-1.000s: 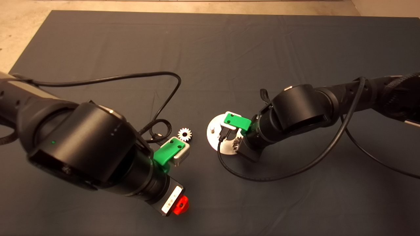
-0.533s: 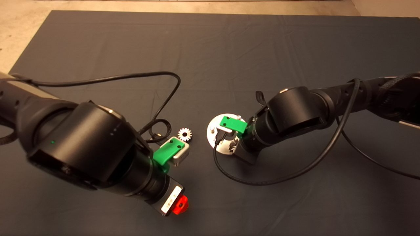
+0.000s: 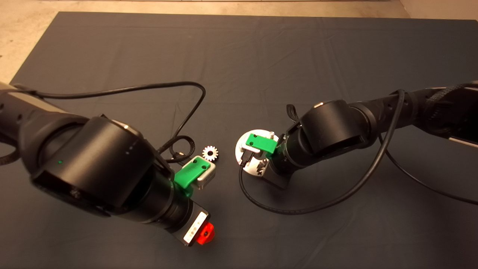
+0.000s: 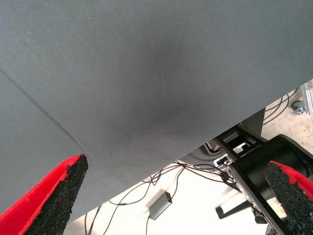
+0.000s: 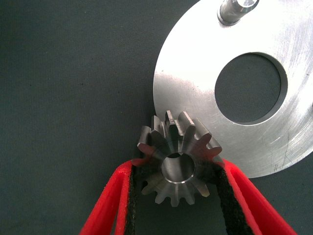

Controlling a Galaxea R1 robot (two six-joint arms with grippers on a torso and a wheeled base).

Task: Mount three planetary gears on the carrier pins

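Note:
My right gripper (image 5: 178,166) is shut on a small silver planetary gear (image 5: 177,169), pinched between its two red fingers (image 5: 110,205). The gear hangs just over the rim of the shiny carrier disc (image 5: 195,73) with its large centre hole. One carrier pin (image 5: 238,10) stands at the disc's far side; the other pins are out of view. In the head view the right arm's green wrist piece (image 3: 259,144) covers part of the disc (image 3: 241,147). Another gear (image 3: 210,152) lies loose on the mat, left of the disc. My left gripper (image 3: 203,233) is open and holds nothing.
The left arm's bulky black body (image 3: 93,168) fills the lower left, and its cable (image 3: 186,112) loops near the loose gear. The right arm's cable (image 3: 298,209) sags below the disc. The left wrist view shows the mat's edge (image 4: 146,181) and floor cables beyond it.
The right arm has moved a little to the left with the gear in its fingers. The left arm and the loose gear have not moved.

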